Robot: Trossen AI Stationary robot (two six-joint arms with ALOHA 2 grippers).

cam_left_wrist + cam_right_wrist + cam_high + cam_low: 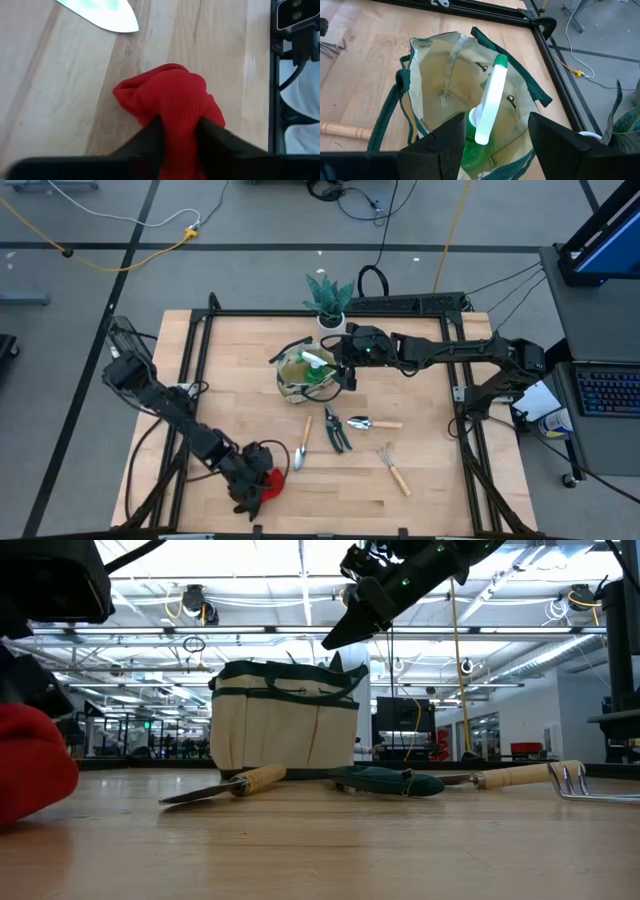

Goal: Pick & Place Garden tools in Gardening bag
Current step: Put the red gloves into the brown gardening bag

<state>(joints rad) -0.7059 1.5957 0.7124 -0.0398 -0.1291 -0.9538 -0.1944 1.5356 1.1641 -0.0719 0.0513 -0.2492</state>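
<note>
Bag [300, 375], beige with dark green trim, upright on the table [440, 480], mouth open and strap handles slack over the rim. Set toward the back of the board, about midway across.

Right arm stretched in from the right of the bag, right gripper [496, 117] hanging over the bag's mouth. Fingers half open, clear of the fabric.

Left arm reaching well away from the bag, toward the front left corner. Left gripper [177, 122] down at board level, fingers pinched on a fold of the glove [170, 95], red fabric bunched up between them. Glove resting on the wood, far from the bag.

Plant [328, 298] in a white pot just behind the bag, close to the rim.

Bottle [487, 107] already inside the bag, green body low, white neck and green tip leaning up against the inner wall.

Rest of the tools flat on the board in front of the bag, none touching it:
- Shears [335, 432], dark, nearest the bag's front.
- Trowel [303, 442] just left of the shears, wooden handle toward the bag, blade pointing at the glove but apart from it.
- Second trowel [372, 423] just right of the shears, lying crosswise.
- Rake [394, 468] farthest from the bag, front right, tines toward the bag.
</note>
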